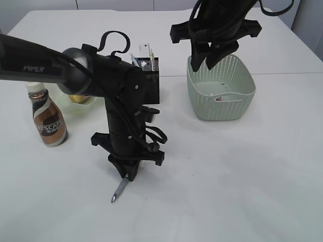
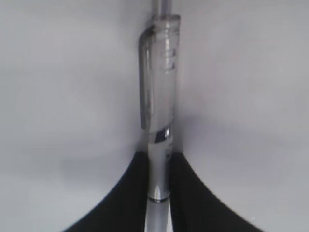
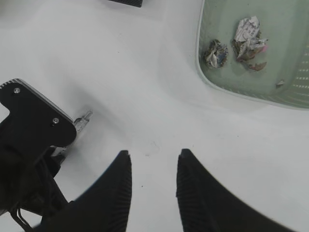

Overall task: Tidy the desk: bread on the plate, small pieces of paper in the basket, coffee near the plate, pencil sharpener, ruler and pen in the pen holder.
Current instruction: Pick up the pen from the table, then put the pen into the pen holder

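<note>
While the left claw (image 2: 158, 193) clamps the pen (image 2: 159, 96), clear-barrelled with clip and chrome band, the right claw (image 3: 153, 169) hangs released.

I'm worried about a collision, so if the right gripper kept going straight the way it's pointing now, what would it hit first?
Probably bare desk. The right gripper has nothing between its fingers, and white tabletop lies ahead. The basket lies off to one side, the left gripper to the other. Depth is hard to judge.

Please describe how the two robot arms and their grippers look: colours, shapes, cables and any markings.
Both arms are black. The left arm bears white "PIPER" lettering, a grey joint ring and looping black cables. The left gripper and right gripper have curved black fingers; the right fingers are ribbed inside.
</note>
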You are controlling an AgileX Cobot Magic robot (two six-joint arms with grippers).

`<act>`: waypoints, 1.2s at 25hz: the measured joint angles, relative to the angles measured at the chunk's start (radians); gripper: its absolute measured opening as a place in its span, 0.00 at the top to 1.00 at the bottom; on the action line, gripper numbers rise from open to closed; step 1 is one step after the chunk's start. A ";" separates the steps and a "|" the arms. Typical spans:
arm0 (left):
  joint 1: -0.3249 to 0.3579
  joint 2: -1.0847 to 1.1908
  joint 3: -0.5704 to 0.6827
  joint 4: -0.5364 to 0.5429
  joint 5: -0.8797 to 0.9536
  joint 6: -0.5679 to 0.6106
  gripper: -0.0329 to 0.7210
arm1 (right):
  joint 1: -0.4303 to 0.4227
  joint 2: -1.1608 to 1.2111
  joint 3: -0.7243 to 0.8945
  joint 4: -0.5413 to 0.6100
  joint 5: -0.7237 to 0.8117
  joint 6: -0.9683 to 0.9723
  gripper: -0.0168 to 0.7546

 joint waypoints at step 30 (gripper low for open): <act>0.000 -0.573 0.398 -0.050 -0.110 0.067 0.86 | 0.000 0.000 0.000 0.000 0.000 -0.002 0.67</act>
